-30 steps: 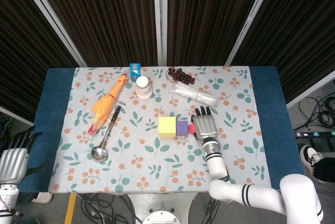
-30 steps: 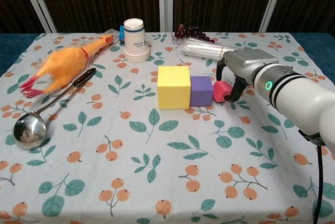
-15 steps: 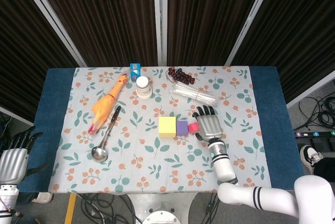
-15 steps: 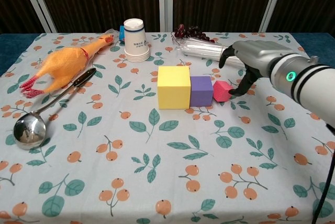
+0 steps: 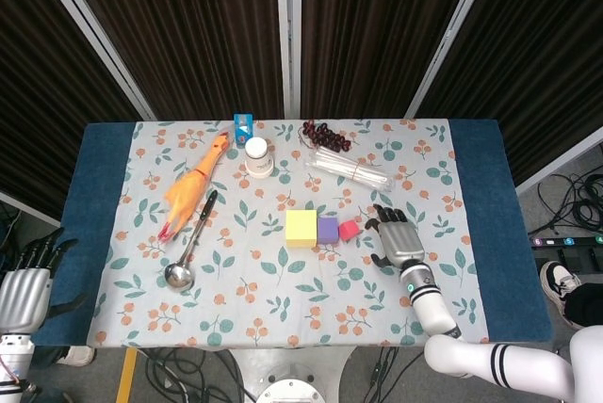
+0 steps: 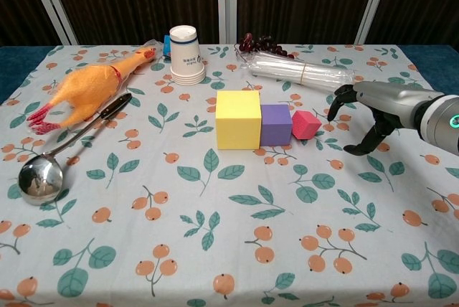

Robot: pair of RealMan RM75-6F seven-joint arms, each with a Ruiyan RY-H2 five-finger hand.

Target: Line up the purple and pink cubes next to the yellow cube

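Since the earlier frames, the right hand (image 5: 398, 238) has pulled away from the pink cube (image 5: 349, 230) toward the robot's right, and the cube now sits free on the cloth.

Seen from the head camera, the yellow cube (image 5: 301, 228), purple cube (image 5: 327, 230) and pink cube form a row near the middle of the floral tablecloth (image 5: 283, 299). Yellow and purple touch; the pink one lies just beside the purple, slightly turned. The right hand hovers near the pink cube, apart from it, fingers spread and holding nothing. The left hand (image 5: 24, 290) hangs off the table's near left corner, beside the blue table edge (image 5: 94, 233); its fingers are apart and it holds nothing. A rubber chicken (image 5: 193, 186) and a ladle (image 5: 188, 243) lie on the left part of the cloth. At the far side stand a stack of paper cups (image 5: 257, 156) and a small blue box (image 5: 244, 125), with a bunch of dark grapes (image 5: 326, 135) and a bag of straws (image 5: 350, 169) further right.

From the chest camera, the yellow cube (image 6: 237, 119) is the largest, the purple cube (image 6: 275, 124) is pressed against its side, and the pink cube (image 6: 305, 125) rests tilted at the purple one's far side; whether they touch I cannot tell. The right hand (image 6: 373, 106) is well clear of the pink cube, fingers curved downward, loose and empty. The left hand is outside this view.
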